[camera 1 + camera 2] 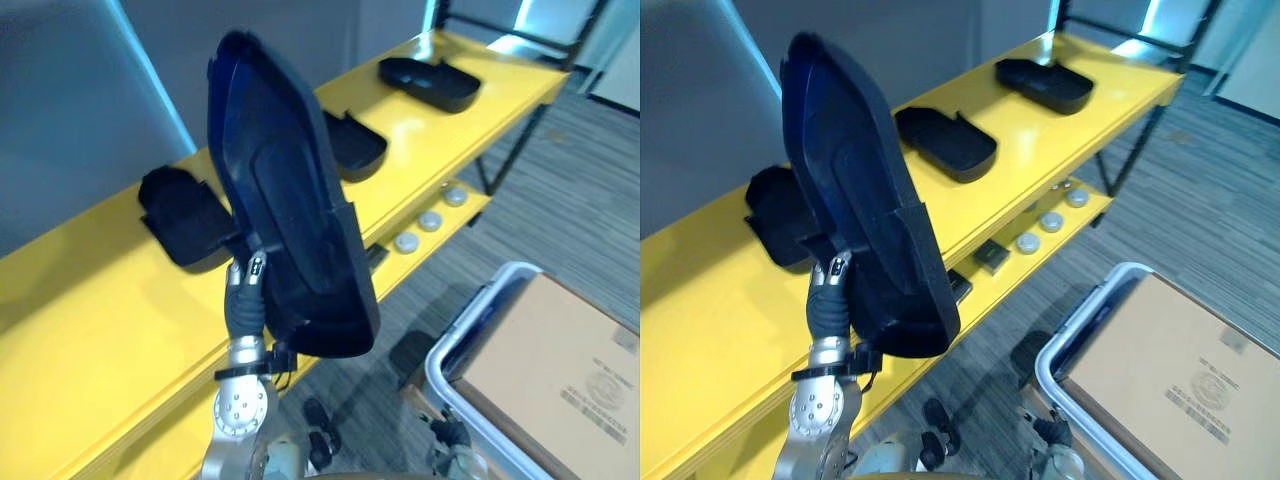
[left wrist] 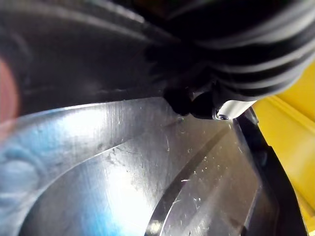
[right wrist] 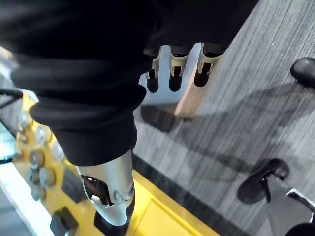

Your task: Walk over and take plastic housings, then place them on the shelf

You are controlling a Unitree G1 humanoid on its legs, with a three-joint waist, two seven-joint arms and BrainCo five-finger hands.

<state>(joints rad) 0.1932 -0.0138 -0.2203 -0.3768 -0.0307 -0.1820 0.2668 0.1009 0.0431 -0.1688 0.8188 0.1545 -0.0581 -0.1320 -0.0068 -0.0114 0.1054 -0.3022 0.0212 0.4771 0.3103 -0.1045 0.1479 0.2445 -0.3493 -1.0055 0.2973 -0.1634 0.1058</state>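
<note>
A large black plastic housing [image 1: 285,200] stands nearly upright in the air above the front of the yellow shelf [image 1: 90,310]. My left hand [image 1: 247,288] grips its lower edge from below. In the left wrist view its glossy inner face [image 2: 147,177] lies right against the hand. Three more black housings lie on the shelf top: one at the left [image 1: 183,216], partly hidden behind the held one, one in the middle [image 1: 355,145], one far right [image 1: 430,83]. My right hand [image 3: 176,69] hangs over the grey floor with straight fingers and holds nothing.
The lower yellow shelf board carries several small round white parts [image 1: 430,220] and a dark block [image 1: 990,256]. At the lower right a cardboard box [image 1: 560,370] sits in a grey-rimmed bin [image 1: 452,350] on the carpet. A grey wall stands behind the shelf.
</note>
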